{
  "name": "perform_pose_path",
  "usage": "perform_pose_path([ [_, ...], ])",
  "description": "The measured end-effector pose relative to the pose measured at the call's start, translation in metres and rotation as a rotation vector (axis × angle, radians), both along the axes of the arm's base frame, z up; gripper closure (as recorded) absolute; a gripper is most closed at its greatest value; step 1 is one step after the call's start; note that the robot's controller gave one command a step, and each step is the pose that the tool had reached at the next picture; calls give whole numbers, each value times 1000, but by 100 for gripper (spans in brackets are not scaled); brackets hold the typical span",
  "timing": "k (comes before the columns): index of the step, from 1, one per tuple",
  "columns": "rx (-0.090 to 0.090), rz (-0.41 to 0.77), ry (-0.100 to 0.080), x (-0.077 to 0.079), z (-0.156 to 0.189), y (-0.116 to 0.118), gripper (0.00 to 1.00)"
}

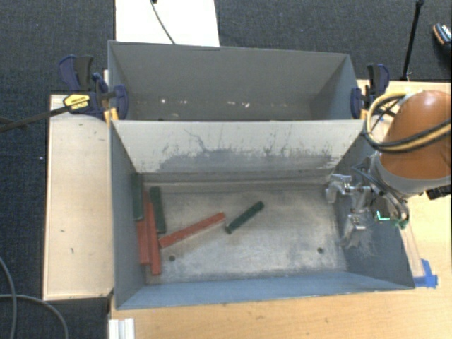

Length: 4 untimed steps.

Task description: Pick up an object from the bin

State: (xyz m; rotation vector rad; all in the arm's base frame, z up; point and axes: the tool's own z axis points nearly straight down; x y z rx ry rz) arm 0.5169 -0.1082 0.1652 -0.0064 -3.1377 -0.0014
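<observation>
BIN PICK: The gripper [348, 240] hangs low at the 3 o'clock side of the grey bin [233, 154], close against the right wall and beneath the arm's orange cover [417, 136]. How wide it stands cannot be told from this angle. Scuffed bare floor lies under it. The nearest loose thing is a short dark green stick [244, 217], near the middle of the floor at the gripper's 9 o'clock and well apart from it, its upper end tilted toward 2 o'clock. Just beside it, further toward 9 o'clock, a long red stick [192, 230] lies at much the same slant. Its lower end reaches a cluster against the left wall: a red bar [145, 237] running from 12 to 6 o'clock, with a dark green bar [157, 210] alongside. Open floor separates the gripper from the green stick.
</observation>
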Motion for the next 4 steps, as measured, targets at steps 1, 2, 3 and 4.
perform_pose_path([
  [1,4,75,-4,10,-19,83,0],
  [2,4,67,0,38,-98,155,0],
  [3,0,64,-5,39,-94,149,100],
  [4,1,75,-16,56,36,175,100],
])
